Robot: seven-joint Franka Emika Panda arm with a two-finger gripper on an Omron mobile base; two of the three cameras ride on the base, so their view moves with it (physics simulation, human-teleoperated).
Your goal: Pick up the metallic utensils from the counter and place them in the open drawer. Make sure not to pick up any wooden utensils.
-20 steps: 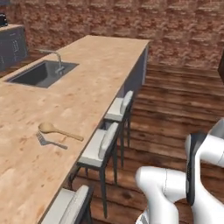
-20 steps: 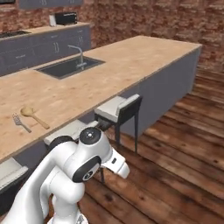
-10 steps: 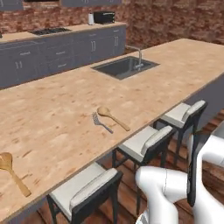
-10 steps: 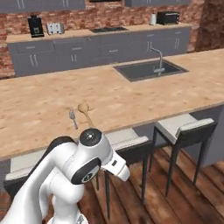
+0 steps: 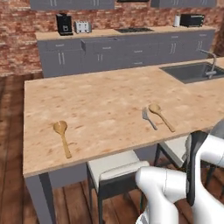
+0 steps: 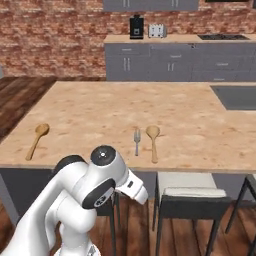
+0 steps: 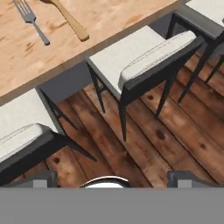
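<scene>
Silver fork [image 7: 29,22] lies on counter [image 7: 26,61], far beyond open gripper [image 7: 109,178].

The white arm is folded low, its pincer [image 7: 109,177] pointing downward with jaws wide apart.

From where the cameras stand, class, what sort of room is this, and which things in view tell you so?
A rendered home kitchen: a wood-topped island counter with stools tucked under it, a sink set into the top, and a coffee maker and toaster against a brick wall.
</scene>
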